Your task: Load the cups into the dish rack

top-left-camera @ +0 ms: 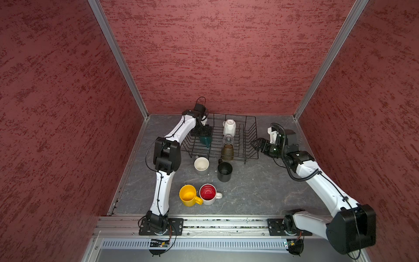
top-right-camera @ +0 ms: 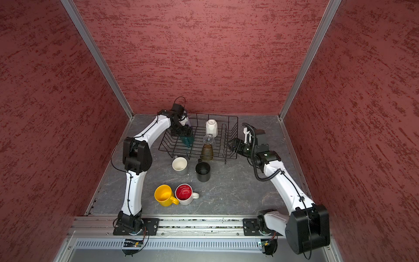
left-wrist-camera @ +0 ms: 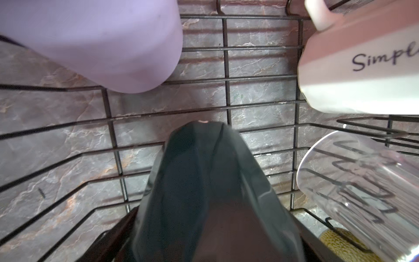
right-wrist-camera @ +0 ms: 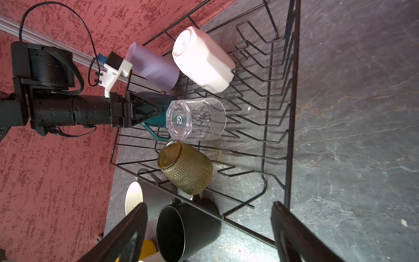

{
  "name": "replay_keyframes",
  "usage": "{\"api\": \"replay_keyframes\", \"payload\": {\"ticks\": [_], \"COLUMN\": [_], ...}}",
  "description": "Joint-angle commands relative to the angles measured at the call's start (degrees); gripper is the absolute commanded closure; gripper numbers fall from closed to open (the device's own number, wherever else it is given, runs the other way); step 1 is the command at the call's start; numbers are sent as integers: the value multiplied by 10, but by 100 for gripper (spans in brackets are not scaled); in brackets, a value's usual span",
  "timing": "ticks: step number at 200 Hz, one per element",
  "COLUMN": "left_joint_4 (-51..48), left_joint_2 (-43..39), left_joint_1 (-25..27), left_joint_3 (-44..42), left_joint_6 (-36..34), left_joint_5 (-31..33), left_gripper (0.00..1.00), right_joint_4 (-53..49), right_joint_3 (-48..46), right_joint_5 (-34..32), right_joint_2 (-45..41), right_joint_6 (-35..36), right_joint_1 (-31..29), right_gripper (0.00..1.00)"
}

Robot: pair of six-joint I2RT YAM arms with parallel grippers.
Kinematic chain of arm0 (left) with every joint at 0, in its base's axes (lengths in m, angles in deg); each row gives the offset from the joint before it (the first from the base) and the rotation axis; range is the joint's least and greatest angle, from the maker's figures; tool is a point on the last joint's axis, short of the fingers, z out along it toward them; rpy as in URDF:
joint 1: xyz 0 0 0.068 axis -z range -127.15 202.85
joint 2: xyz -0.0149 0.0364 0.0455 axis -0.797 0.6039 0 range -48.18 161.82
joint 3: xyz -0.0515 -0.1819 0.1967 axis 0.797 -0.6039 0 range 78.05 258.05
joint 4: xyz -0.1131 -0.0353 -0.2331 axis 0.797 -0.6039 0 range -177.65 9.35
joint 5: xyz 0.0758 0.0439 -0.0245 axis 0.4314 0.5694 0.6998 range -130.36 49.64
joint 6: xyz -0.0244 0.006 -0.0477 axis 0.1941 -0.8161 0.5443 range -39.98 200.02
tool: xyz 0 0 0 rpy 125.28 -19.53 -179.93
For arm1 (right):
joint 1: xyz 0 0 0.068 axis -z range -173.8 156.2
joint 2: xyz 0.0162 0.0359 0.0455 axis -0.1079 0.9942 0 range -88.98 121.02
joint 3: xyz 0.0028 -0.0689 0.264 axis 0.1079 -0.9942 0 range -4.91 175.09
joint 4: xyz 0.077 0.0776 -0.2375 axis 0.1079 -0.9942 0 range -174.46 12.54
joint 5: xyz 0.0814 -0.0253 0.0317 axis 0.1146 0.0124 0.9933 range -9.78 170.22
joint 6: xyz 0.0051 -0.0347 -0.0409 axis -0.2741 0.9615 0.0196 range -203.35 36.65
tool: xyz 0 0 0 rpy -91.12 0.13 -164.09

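The left gripper [top-left-camera: 205, 133] straddles the dark teal mug [top-left-camera: 204, 140] at the left of the dish rack [top-left-camera: 244, 158]; whether it presses the mug, I cannot tell. The right gripper [top-left-camera: 255, 144], wide open and empty, hovers just right of the rack. The lavender tumbler [right-wrist-camera: 154, 68], white faceted mug [top-left-camera: 229, 128], clear glass [top-left-camera: 228, 139] and amber glass [top-left-camera: 227, 152] are inside the rack. The grey mug [top-left-camera: 201, 164], black mug [top-left-camera: 224, 172], yellow mug [top-left-camera: 188, 195] and red-lined mug [top-left-camera: 208, 193] sit nearer on the table [top-left-camera: 260, 192].

Dish rack [right-wrist-camera: 292, 90] holding upturned cups [right-wrist-camera: 201, 63], left hand [right-wrist-camera: 158, 108] apparently around teal mug [right-wrist-camera: 157, 123], black mug [right-wrist-camera: 188, 229] just outside
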Motion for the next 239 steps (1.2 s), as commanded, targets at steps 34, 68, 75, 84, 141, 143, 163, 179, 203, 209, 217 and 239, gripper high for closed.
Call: {"api": "replay_keyframes", "payload": {"ticks": [34,68,75,84,141,143,163,179,203,209,217,239], "left_joint_4": [16,42,46,51,79,79,82,83,92,96,103,121], "left_joint_2": [-6,-16,-17,-19,-14,-13,-5,1,6,6,7,8], "left_joint_1": [6,6,7,9,19,20,21,24,29,29,30,32], "left_joint_3": [7,-10,-12,-14,-19,-19,-14,-8,-6,-7,-8,-11], "left_joint_6": [2,6,7,9,26,26,32,34,35,37,39,46], "left_joint_5": [17,17,16,15,11,11,7,10,31,36,39,58], "left_gripper": [12,26,28,28,25,25,24,22,21,21,21,21], "right_joint_4": [16,16,16,14,6,6,3,3,6,8,9,11], "right_joint_3": [-7,-6,-6,-6,-9,-9,-10,-11,-14,-14,-16,-18], "right_joint_5": [7,7,7,5,-2,-2,-4,-5,-4,-4,-3,-3], "right_joint_2": [2,3,2,0,-11,-11,-14,-15,-17,-17,-18,-19], "right_joint_6": [-5,-5,-4,-4,-2,-2,-1,-1,-2,-4,-4,-7], "right_joint_1": [3,3,4,4,4,4,4,4,3,3,3,3], "right_gripper": [14,14,14,14,14,14,14,14,14,14,14,14]}}
